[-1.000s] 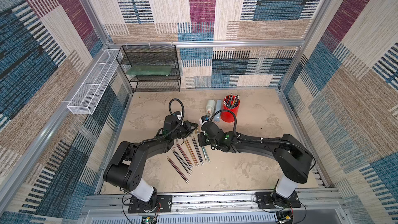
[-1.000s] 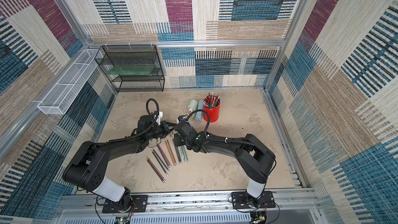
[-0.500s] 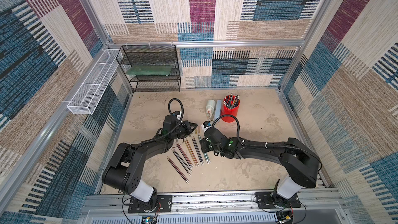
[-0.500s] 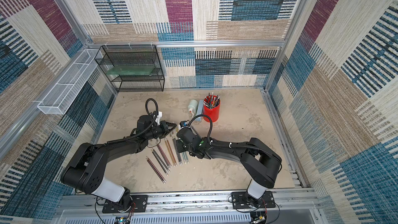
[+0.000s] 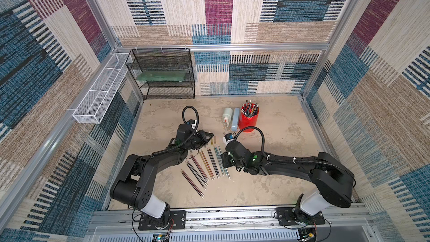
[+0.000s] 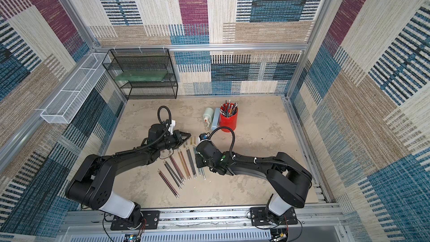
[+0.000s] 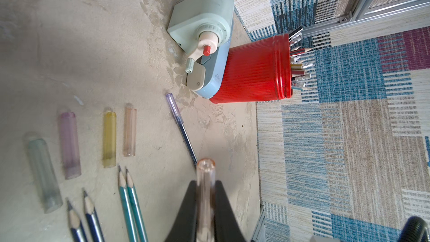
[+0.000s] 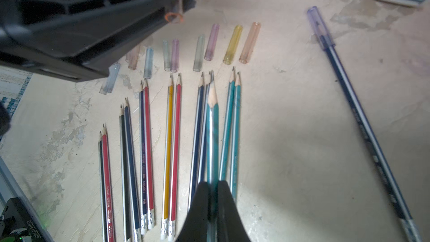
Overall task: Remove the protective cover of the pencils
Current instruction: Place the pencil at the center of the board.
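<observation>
Teal pencil (image 8: 213, 122) is pinched in the right gripper (image 8: 212, 188), tip bare, held over the pencils (image 8: 172, 136) laid in a row on the table (image 8: 290, 147). Clear orange cap (image 7: 205, 173) is clamped in the left gripper (image 7: 204, 190), near but clear of that tip. Loose caps (image 8: 232, 44) are lined up past the tips. A capped pen (image 8: 349, 103) lies beside the row, and the red cup (image 7: 253, 71) is further off.

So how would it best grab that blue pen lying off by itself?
Mid-shaft, from straight above, closing across its width. The blue pen lies flat on the table, long and thin, with bare surface either side, so that likely leaves room. The clear cap at one end might just pull off.
</observation>
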`<state>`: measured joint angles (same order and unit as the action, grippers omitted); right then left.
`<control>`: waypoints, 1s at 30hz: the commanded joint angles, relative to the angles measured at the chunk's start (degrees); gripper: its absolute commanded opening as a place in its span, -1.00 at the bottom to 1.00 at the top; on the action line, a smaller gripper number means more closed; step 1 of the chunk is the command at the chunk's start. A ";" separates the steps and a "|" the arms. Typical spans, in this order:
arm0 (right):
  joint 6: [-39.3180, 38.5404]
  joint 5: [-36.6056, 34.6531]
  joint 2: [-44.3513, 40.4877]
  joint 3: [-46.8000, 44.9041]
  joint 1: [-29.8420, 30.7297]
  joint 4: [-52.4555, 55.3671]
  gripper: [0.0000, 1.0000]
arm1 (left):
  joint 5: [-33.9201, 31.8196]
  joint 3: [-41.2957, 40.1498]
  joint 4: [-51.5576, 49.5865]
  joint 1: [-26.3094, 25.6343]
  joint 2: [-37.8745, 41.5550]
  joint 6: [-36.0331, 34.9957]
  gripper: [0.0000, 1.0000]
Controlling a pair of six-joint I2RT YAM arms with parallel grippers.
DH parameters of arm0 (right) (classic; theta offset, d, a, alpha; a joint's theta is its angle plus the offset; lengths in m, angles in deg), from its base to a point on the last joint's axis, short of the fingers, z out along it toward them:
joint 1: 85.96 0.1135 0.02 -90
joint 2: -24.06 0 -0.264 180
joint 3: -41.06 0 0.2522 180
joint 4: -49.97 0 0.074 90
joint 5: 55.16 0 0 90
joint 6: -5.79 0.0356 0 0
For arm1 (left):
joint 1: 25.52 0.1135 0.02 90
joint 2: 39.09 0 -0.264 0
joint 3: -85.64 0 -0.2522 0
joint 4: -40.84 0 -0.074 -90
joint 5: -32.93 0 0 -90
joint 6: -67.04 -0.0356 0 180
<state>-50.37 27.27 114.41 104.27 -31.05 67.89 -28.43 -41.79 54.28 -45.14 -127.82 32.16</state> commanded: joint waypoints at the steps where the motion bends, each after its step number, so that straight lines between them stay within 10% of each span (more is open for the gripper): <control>1: 0.88 -0.82 -0.80 -1.15 -1.06 -1.53 -0.98 | -1.38 1.16 -3.56 0.01 0.79 -2.98 -0.98; 30: 0.65 5.35 11.73 1.88 -6.40 -3.18 -0.86 | -6.83 14.99 -26.67 -4.77 -5.49 -11.91 -1.00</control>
<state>-49.82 32.34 125.53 105.67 -37.34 65.66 -34.37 -28.04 30.83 -49.36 -132.56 22.95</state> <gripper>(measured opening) 0.113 0.139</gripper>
